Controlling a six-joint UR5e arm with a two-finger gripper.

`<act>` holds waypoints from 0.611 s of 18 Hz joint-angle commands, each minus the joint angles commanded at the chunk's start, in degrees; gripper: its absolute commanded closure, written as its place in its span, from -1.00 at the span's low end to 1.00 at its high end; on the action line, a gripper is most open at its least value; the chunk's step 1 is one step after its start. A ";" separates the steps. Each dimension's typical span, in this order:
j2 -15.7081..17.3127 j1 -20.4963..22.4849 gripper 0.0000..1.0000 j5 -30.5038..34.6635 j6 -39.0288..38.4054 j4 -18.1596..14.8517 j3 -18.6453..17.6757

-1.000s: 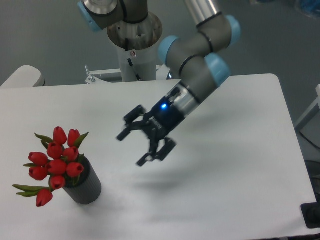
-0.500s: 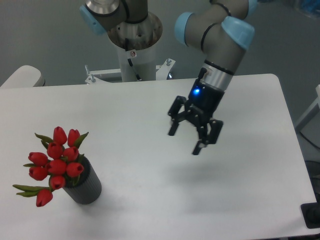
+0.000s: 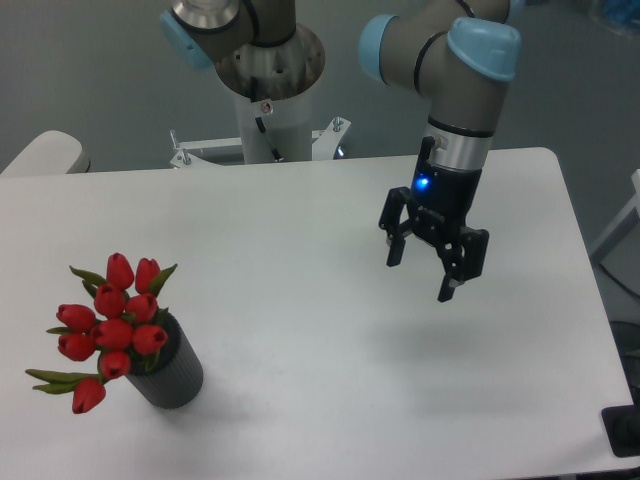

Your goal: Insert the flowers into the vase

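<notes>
The flowers (image 3: 108, 325), a bunch of red tulip buds with green leaves, stand in the vase (image 3: 172, 374), a short dark grey ribbed cylinder at the table's front left. The buds spread out above and to the left of the vase's mouth. My gripper (image 3: 420, 279) hangs open and empty above the right half of the table, fingers pointing down, far to the right of the vase.
The white table (image 3: 320, 240) has its right edge close to the gripper. The robot's base column (image 3: 270, 95) stands behind the table's far edge. A dark object (image 3: 622, 432) sits past the front right corner.
The gripper has swung away from the vase to the right across the table and turned upright, staying open and empty. The flowers and vase have not moved.
</notes>
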 joint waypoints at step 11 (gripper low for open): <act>-0.18 0.26 -1.00 0.00 0.44 0.00 0.70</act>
